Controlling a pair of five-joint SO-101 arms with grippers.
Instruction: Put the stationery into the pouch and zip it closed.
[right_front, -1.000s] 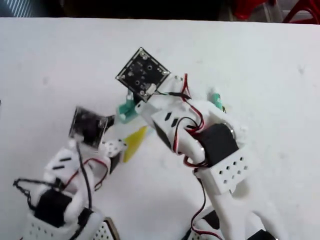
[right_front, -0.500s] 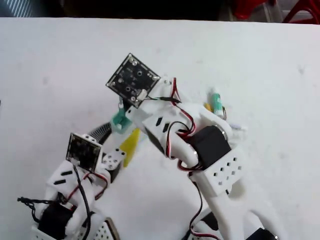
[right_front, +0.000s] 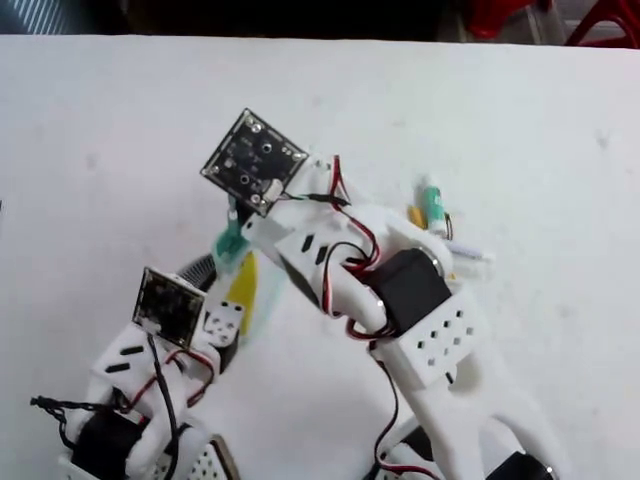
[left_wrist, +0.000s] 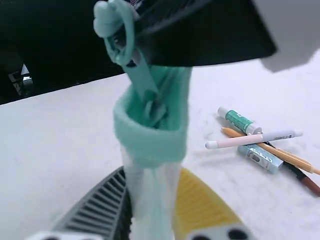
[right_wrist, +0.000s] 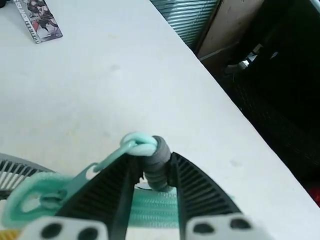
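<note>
- The left hand (left_wrist: 150, 210) is clamped on the mint-green fabric pouch (left_wrist: 152, 135), whose body is mostly hidden.
- In the high view its long axis runs 12 to 6 o'clock.
- The right hand (right_wrist: 150, 175) pinches the zipper pull (right_wrist: 135, 145).
- The pens and glue stick (left_wrist: 260, 142) lie at 3 o'clock on the white table (right_front: 450, 110), partly covered.

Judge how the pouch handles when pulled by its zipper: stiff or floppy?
Probably floppy: the pouch is thin fabric, curling over near the zipper pull. Likely light, hanging between the left gripper and right gripper. A one-gripper pull would likely just drag it.
</note>
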